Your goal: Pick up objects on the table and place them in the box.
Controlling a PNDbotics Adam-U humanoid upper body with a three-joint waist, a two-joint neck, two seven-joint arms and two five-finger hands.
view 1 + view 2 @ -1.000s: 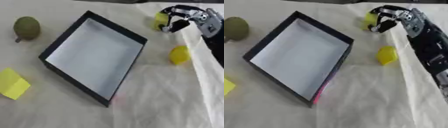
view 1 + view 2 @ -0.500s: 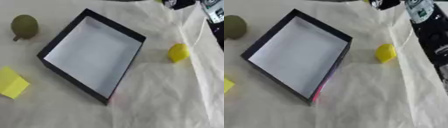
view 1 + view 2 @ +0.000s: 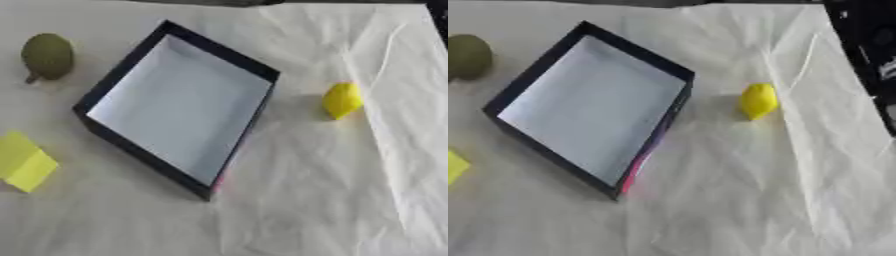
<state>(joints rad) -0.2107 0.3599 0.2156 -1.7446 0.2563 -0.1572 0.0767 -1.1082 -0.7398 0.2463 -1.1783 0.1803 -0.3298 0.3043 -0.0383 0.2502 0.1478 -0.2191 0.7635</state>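
An open box [image 3: 105, 120], dark outside and white inside, lies askew on the cloth-covered table with nothing in it. To its right a small yellow lemon-shaped object [image 3: 341, 100] lies on the cloth. An olive-green round object [image 3: 47, 56] sits at the far left, and a yellow block [image 3: 24, 162] lies near the left edge, below the box. Neither hand shows. Only a black stretch of my right arm [image 3: 868, 55] crosses the upper right corner of the right eye view.
The table is covered by a wrinkled cream cloth [image 3: 332, 200], with a raised fold [image 3: 376, 75] running down the right side past the yellow lemon-shaped object.
My right hand, shut on a small yellow thing at the upper right a second ago, has risen out of the picture with it. The things on the table have stayed put.
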